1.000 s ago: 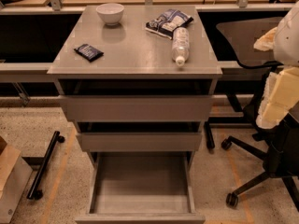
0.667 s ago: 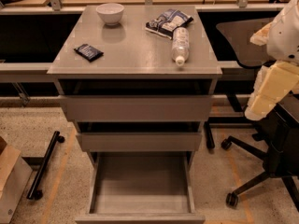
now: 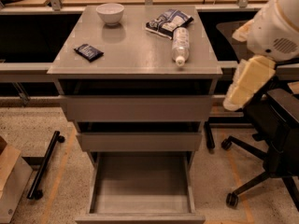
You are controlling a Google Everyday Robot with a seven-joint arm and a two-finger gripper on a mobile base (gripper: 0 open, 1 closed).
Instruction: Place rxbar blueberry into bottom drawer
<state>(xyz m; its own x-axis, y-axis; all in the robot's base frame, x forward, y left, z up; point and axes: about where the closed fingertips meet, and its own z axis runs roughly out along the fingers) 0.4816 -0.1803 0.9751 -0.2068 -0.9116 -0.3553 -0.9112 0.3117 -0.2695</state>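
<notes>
The rxbar blueberry (image 3: 88,52), a small dark navy bar, lies flat on the left side of the grey cabinet top (image 3: 135,59). The bottom drawer (image 3: 140,204) is pulled open below the two shallower drawers, and its flat grey inside holds nothing. My gripper (image 3: 246,84), a cream-coloured piece under the white arm, hangs at the right edge of the view. It is beside the cabinet's right corner, far from the bar and holding nothing that I can see.
A white bowl (image 3: 110,13), a crinkled blue-and-white bag (image 3: 168,21) and a clear bottle (image 3: 180,45) lying on its side share the cabinet top. A black office chair (image 3: 275,139) stands at the right. A cardboard box (image 3: 9,181) and a black wheeled bar (image 3: 44,164) are at the left.
My arm has swung further into view from the right, moving left and towards the cabinet's right corner. The objects on the cabinet and the drawer have not moved.
</notes>
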